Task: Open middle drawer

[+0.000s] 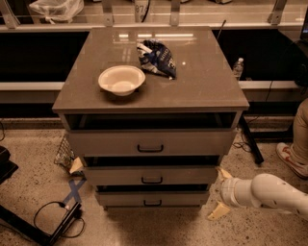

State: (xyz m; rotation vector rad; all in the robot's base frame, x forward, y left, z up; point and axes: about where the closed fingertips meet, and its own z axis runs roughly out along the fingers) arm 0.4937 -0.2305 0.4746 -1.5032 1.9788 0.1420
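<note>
Middle drawer [178,176] sits in the centre of the three-drawer cabinet, its grey front facing me with a small dark handle [151,180] in the middle and a dark band of shadow along its upper edge. From where I stand I cannot tell how far out it is.

Nearest to me, low on the right, the robot's pale arm [272,192] reaches in from the edge of the room. Its gripper [220,192] hangs just beside the cabinet's right side, at the height of the middle and bottom drawers. The two tan fingers are spread apart, one pointing up towards the right end of the middle drawer front, the other down towards the floor, with nothing between them. Whether the upper finger touches the drawer front I cannot tell.

On the speckled floor to the left lie a black cable [53,216] and a cross of blue tape [73,190].

Below the middle drawer is the bottom drawer [125,198]; above it is the top drawer [192,142], with an open dark gap under the tabletop [202,86]. On that top stand a white bowl [121,79] on the left and a crumpled blue bag [156,58] just behind it to the right, near but apart.

Further back on the right are a shoe [291,158] and a water bottle [238,68]; a clear plastic bag [55,8] lies on the far shelf.
</note>
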